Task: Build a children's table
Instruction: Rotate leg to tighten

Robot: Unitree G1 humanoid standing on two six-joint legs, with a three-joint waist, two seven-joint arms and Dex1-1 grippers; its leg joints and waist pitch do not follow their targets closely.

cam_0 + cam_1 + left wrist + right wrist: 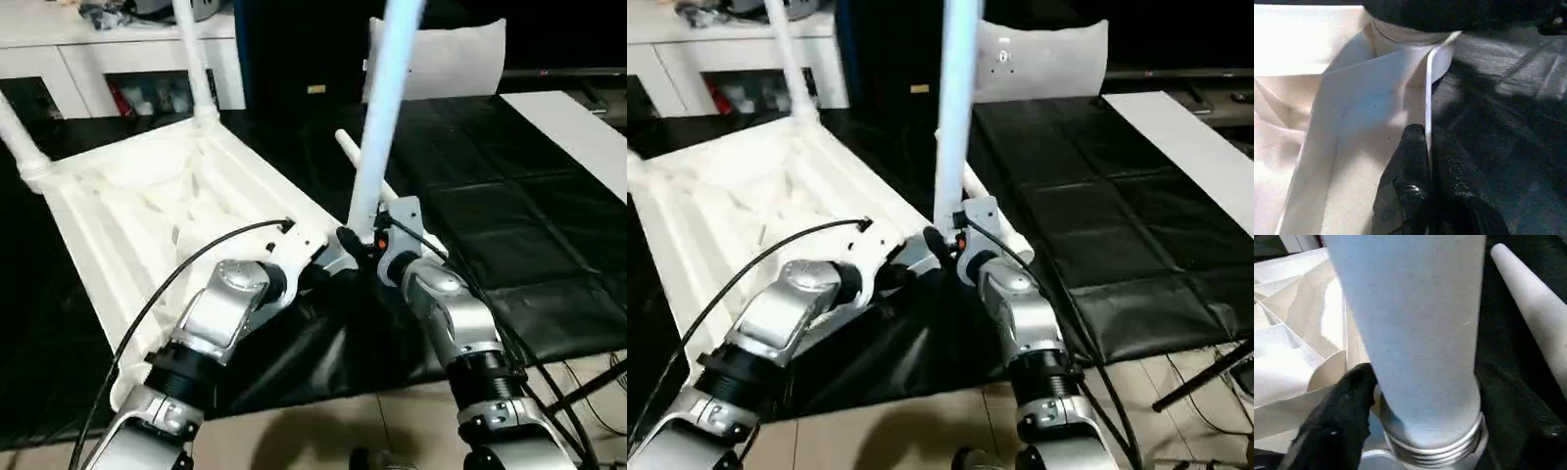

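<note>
The upside-down table top (147, 211) fills the left half of the frame (two legs already standing in its far corners). At centre, a third leg (377, 137) stands upright in the near corner socket, right gripper (1420, 396) grasping its base. Left gripper (1425, 186) is clenched on the top's thin edge beside it.
</note>
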